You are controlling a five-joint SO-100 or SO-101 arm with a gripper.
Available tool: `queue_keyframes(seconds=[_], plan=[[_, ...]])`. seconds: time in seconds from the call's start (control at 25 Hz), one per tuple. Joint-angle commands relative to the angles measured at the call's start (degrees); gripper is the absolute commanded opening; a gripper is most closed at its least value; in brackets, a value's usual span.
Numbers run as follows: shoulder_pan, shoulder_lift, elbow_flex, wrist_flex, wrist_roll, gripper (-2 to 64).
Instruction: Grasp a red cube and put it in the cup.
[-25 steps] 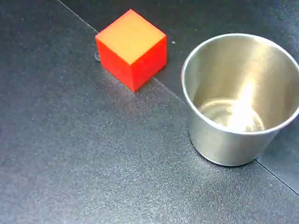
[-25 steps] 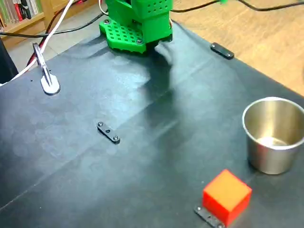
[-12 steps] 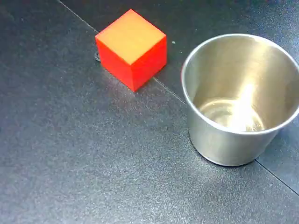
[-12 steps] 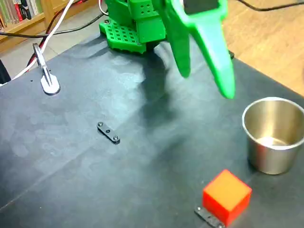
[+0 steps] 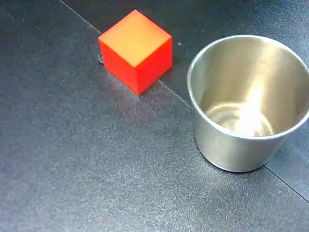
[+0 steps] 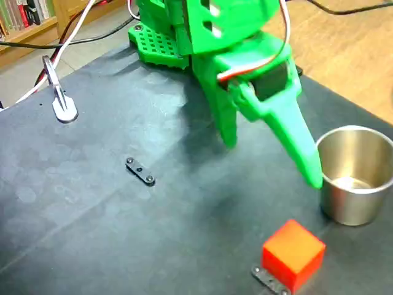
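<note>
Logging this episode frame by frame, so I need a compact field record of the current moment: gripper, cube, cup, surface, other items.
gripper: green gripper, open, holding nothing, above the mat between base and cup
red cube: red cube on the mat, untouched, apart from the cup; also seen at
cup: steel cup upright, nothing in it
surface: dark mat
other items: small black bracket; another bracket at the cube's base; white clip near the mat's far left edge
task state: cube not yet grasped
</note>
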Motion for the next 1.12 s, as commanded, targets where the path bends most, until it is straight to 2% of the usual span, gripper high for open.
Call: queue_keyframes(seconds=[0.0, 0.2, 0.4, 0.6, 0.68, 1.08], plan=[[-0.7, -3.08, -6.42, -0.62, 0.35, 50.1], [-1.41, -10.81, -15.56, -0.62, 0.44, 50.1], [-1.49, -15.82, -18.81, -1.14, 0.44, 50.1], [-1.41, -18.54, -18.81, -10.63, 0.35, 50.0], [-1.76, -19.16, -18.11, -12.48, -0.26, 50.0], [-3.6, -24.17, -18.02, -11.6, 0.7, 50.0]])
